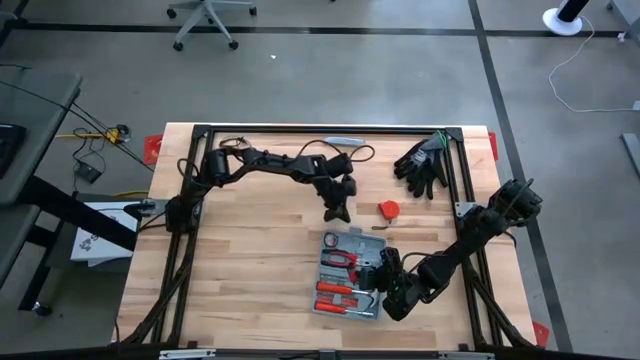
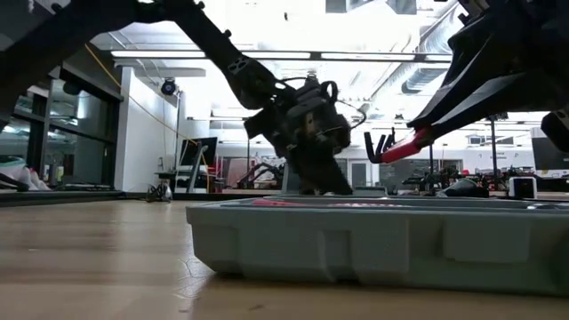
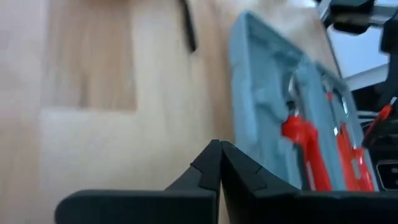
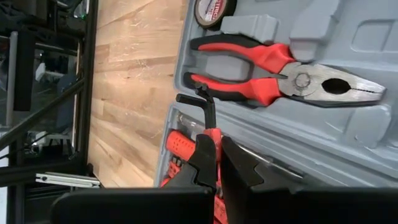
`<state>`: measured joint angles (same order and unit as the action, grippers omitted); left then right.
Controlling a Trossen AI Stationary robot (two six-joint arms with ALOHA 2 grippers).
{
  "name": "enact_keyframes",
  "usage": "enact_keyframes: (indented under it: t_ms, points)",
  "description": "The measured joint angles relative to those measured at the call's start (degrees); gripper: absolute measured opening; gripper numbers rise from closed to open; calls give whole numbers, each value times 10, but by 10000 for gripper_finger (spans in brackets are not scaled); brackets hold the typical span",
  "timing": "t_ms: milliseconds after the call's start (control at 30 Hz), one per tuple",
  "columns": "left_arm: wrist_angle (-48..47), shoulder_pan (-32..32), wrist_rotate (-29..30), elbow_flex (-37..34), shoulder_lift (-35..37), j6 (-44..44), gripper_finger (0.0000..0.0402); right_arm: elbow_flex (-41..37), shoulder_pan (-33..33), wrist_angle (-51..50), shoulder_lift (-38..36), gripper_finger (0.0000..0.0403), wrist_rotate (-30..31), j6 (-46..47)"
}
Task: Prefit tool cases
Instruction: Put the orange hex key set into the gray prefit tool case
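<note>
The grey-blue tool case (image 1: 346, 276) lies open and flat on the wooden table, with red-handled tools in its moulded recesses; red-and-black pliers (image 4: 280, 74) rest in one. My right gripper (image 4: 216, 158) hangs over the case's right side (image 1: 380, 272), shut on a red-handled tool with a black bent end (image 4: 200, 99). My left gripper (image 1: 337, 210) hovers just beyond the case's far end, shut with nothing between its fingers (image 3: 219, 158). In the low view its fingertips show just above the case's rim. My right gripper pinches the tool's red part (image 4: 213, 135) between its two fingers, which slant down over the case. The black shaft sticks out past the fingertips and ends in a bend. In the low view the tool (image 2: 400, 144) hangs clear above the case, tilted slightly.
A red tape measure (image 1: 389, 208) lies right of my left gripper. Black gloves (image 1: 424, 162) sit at the far right and a slim grey bar (image 1: 341, 141) at the far edge. A black frame (image 1: 300, 130) rims the table. Bare wood lies left of the case.
</note>
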<state>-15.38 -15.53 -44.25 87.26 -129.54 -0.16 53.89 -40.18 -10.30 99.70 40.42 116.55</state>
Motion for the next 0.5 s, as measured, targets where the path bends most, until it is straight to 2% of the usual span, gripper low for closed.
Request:
enact_keyframes:
  t_ms: [100, 200, 300, 500]
  points:
    - [-52, -11, 6, 0, 0, 29, 0, 0, 0, -2, 0, 0, 0, 0]
    - [-68, -23, -58, 0, 0, 47, 0, 0, 0, -6, 0, 0, 0, -2]
    - [-58, -26, -69, 0, 0, 30, 10, 0, 0, -9, 0, 0, 0, -2]
    - [0, -11, -58, 0, 0, -25, 88, 0, 0, -12, 0, 0, 0, -5]
